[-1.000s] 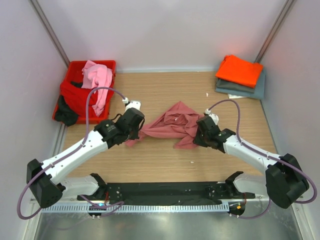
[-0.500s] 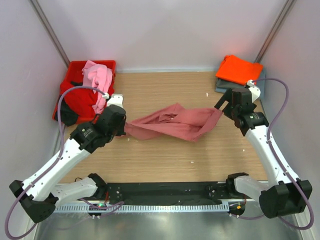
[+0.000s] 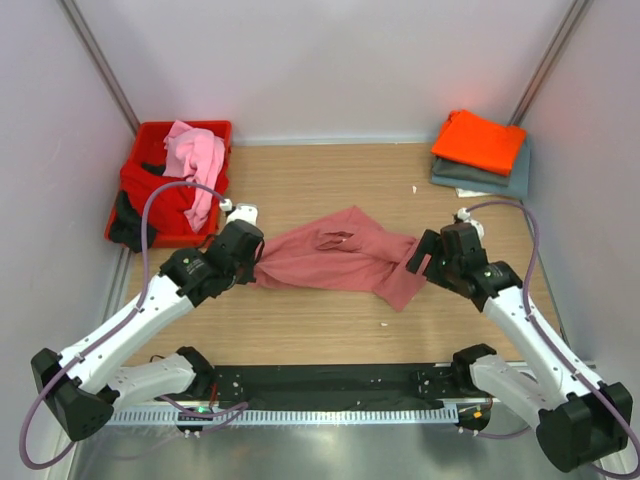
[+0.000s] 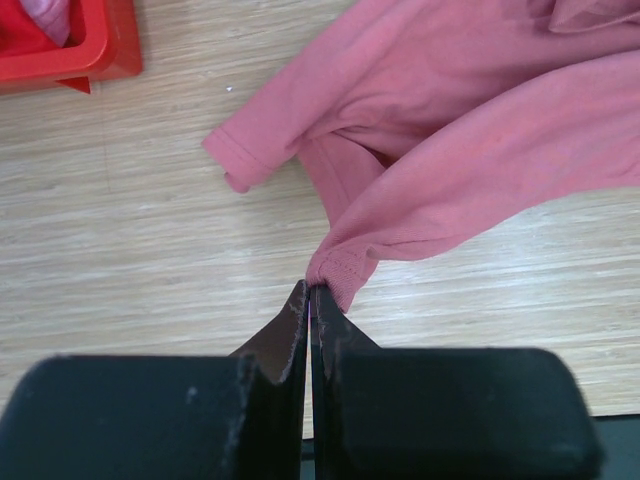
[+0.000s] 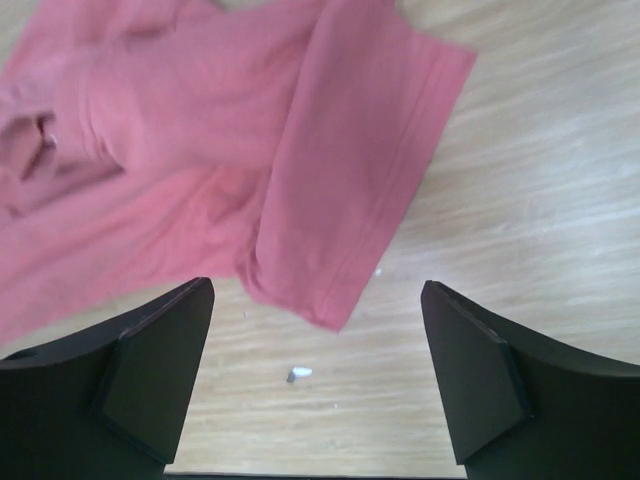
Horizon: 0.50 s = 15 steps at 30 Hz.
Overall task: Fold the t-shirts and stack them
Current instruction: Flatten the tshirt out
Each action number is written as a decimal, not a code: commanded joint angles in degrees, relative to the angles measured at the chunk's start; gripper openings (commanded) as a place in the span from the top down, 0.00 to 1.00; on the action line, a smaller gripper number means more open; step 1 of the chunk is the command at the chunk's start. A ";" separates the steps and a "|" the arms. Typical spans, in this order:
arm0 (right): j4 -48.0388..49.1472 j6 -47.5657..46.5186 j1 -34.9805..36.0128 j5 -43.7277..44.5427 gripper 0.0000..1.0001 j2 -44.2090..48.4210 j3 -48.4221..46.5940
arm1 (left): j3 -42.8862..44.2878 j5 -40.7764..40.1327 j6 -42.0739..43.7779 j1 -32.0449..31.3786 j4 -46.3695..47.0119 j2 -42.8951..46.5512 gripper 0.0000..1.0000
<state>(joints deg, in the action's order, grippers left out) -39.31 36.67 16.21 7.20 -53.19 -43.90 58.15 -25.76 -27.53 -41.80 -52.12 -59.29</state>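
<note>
A dusty salmon-pink t-shirt (image 3: 340, 256) lies stretched out and rumpled across the middle of the table. My left gripper (image 3: 253, 264) is at its left end. In the left wrist view the left gripper (image 4: 311, 291) is shut, with a hem of the t-shirt (image 4: 440, 150) pinched at its tips. My right gripper (image 3: 421, 264) hovers over the shirt's right end. The right wrist view shows the right gripper (image 5: 316, 288) open wide, nothing between its fingers, and a loose corner of the t-shirt (image 5: 250, 150) below them. Folded orange (image 3: 478, 140) and grey-blue (image 3: 502, 181) t-shirts are stacked at the back right.
A red crate (image 3: 186, 127) at the back left holds light pink (image 3: 196, 156), red (image 3: 150, 196) and dark (image 3: 130, 226) shirts; its corner (image 4: 95, 50) shows in the left wrist view. A small white scrap (image 5: 298, 374) lies on the wood. Walls close in on both sides.
My right gripper opened and let go of the shirt's right end. The shirt now rests flatter on the table. The left gripper kept its grip.
</note>
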 commanded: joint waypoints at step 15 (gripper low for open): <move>21.09 6.84 -1.00 -2.18 0.37 -19.46 12.00 | -0.67 -0.52 0.98 0.49 1.67 0.31 1.00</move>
<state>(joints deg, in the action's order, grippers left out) -27.90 42.89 16.10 5.80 -67.31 -30.50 57.67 -25.45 -27.51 -41.58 -51.90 -59.29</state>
